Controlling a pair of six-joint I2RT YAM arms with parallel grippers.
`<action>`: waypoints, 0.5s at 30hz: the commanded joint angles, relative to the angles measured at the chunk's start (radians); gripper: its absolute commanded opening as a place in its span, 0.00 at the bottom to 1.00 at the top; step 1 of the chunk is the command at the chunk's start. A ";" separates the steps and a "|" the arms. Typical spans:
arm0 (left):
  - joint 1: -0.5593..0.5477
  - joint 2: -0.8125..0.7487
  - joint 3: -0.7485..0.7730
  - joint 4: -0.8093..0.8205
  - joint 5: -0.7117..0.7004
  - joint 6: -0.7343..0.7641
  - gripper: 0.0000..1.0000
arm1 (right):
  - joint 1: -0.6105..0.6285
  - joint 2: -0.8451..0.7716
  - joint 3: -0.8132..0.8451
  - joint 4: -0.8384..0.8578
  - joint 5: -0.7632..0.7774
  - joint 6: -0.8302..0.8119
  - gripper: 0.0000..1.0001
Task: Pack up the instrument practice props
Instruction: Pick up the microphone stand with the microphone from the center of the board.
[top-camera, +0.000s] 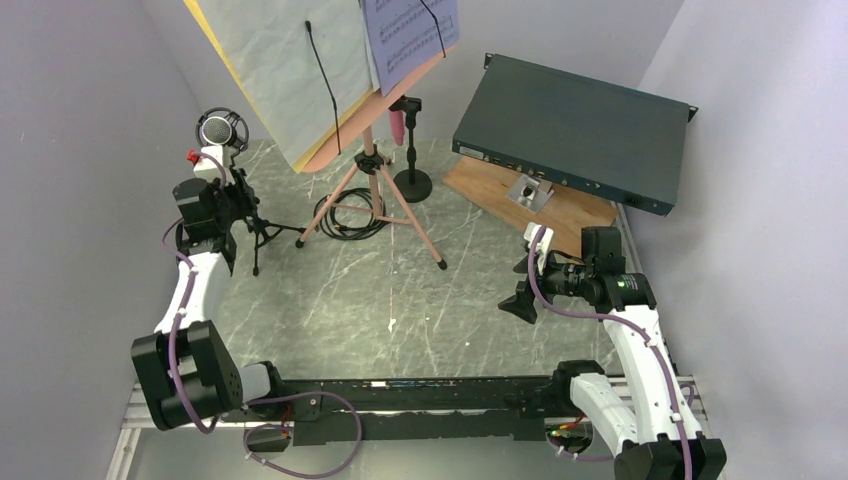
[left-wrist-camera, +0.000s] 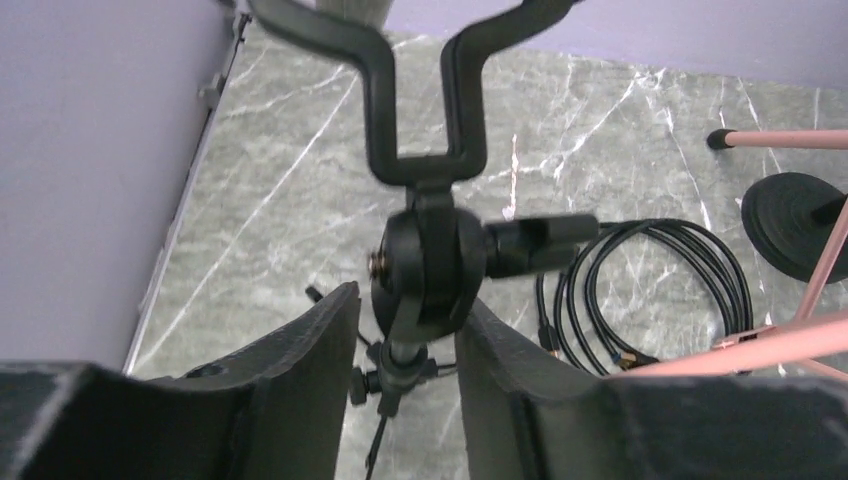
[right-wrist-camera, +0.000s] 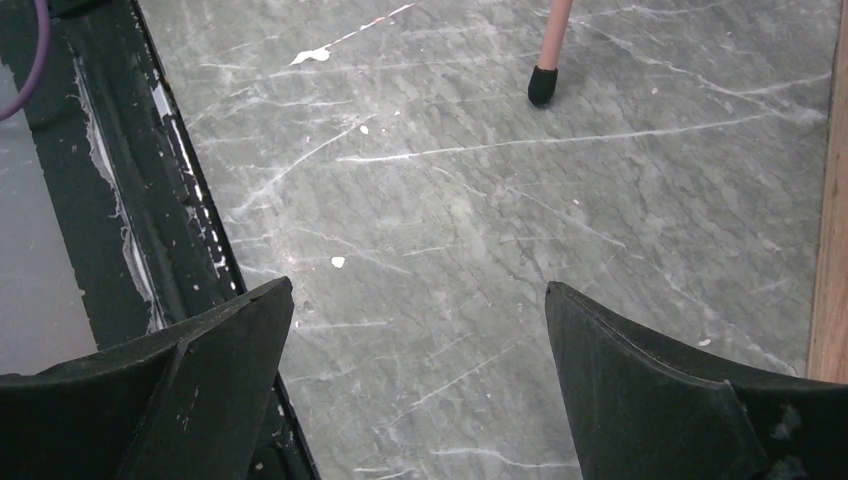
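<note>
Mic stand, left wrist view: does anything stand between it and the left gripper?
Nothing visible does. The fingers of the left gripper flank the mic stand at its swivel joint, one each side; whether they press it is unclear. The coiled cable lies apart, on the table.

The grey-green marbled surface (top-camera: 400, 300) carries the pink tripod legs (top-camera: 421, 236), with a coiled black cable (top-camera: 345, 212) lying between them. A round black base (top-camera: 412, 185) stands just behind, a small black tripod stand (top-camera: 262, 232) at the left, and a brown wooden board (top-camera: 565, 210) at the right rear.
</note>
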 joint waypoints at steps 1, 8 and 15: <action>0.009 0.059 0.023 0.162 0.069 0.017 0.41 | 0.004 0.003 -0.005 0.033 -0.002 -0.037 1.00; 0.010 0.066 0.021 0.173 0.069 0.036 0.04 | 0.004 0.005 -0.010 0.035 0.005 -0.042 1.00; 0.009 -0.114 -0.012 0.133 0.059 0.113 0.00 | 0.004 0.011 -0.011 0.033 0.005 -0.050 1.00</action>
